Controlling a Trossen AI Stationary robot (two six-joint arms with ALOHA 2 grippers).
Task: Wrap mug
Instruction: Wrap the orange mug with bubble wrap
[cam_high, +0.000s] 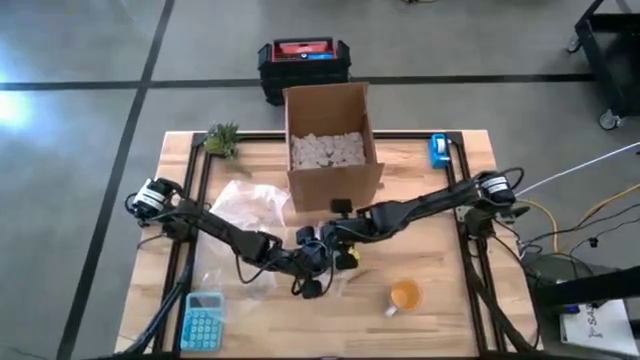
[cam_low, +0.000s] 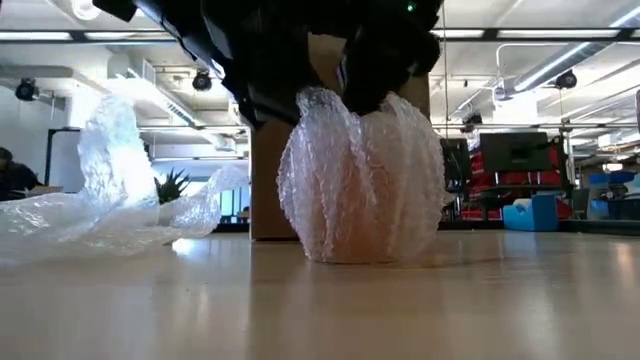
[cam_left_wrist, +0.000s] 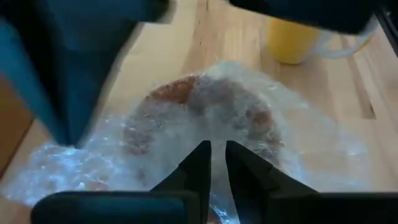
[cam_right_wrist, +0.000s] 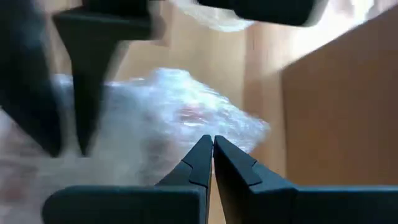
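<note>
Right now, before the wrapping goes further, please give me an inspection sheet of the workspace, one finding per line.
Surface: wooden table, dry, no spill seen.
Job's things: bubble-wrapped mug upright at table centre; spare bubble wrap lying left of the box.
Clutter: open cardboard box with white filler, orange mug, teal calculator, small plant, blue tape dispenser.
Grippers: left pincer slightly open and right pincer closed, both at the top of the bundle.
Cables: loose leads off the right edge.
Surroundings: black-and-red case on the floor behind the table.
</note>
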